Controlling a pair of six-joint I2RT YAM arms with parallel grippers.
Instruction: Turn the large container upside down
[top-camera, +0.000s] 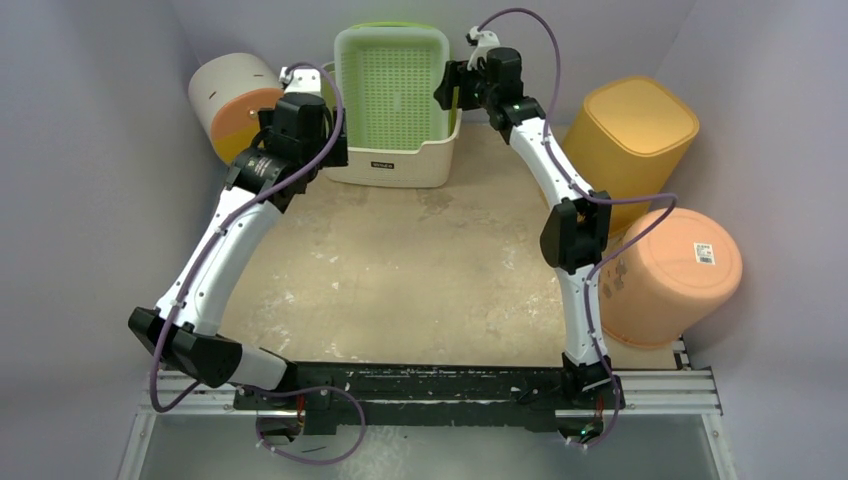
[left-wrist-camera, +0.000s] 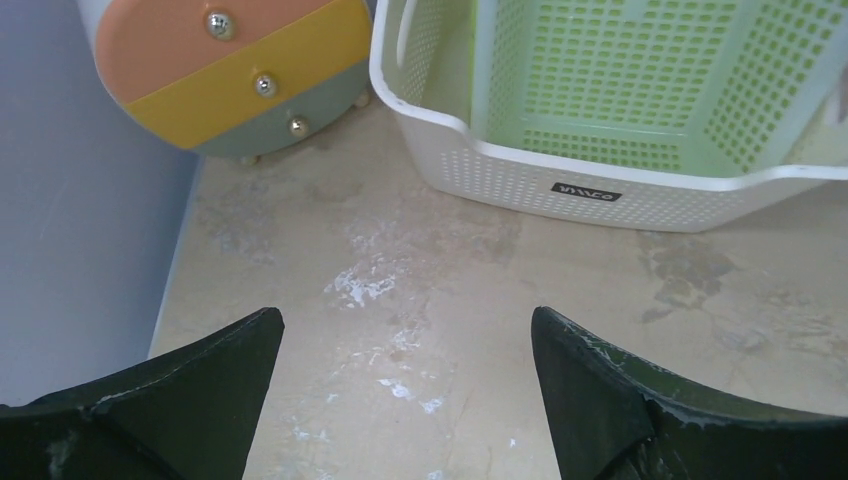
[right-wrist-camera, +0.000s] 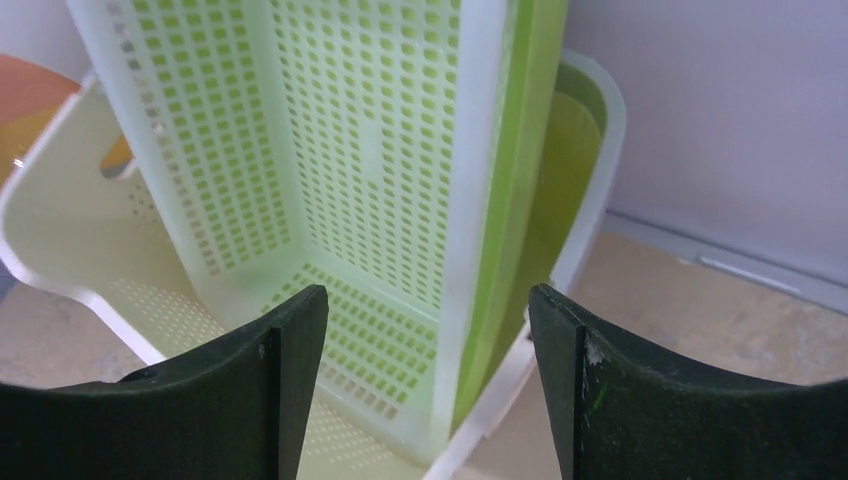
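We find the basket (top-camera: 400, 168) at the back of the desk (top-camera: 420, 270), with an insert (top-camera: 392, 85) standing in it. A drawer unit (top-camera: 235, 100) lies to its left, in the corner. To its right sits the far bin (top-camera: 635, 125), the near bin (top-camera: 670, 270) before that.

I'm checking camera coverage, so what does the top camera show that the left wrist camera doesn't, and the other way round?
Only the top view: both arms, the right tool at the baskets' right rim, a yellow bin and an orange bucket. Only the left wrist view: the metal knobs on the drawer unit. Both: the white basket, the green basket standing in it, the drawer unit and the table.
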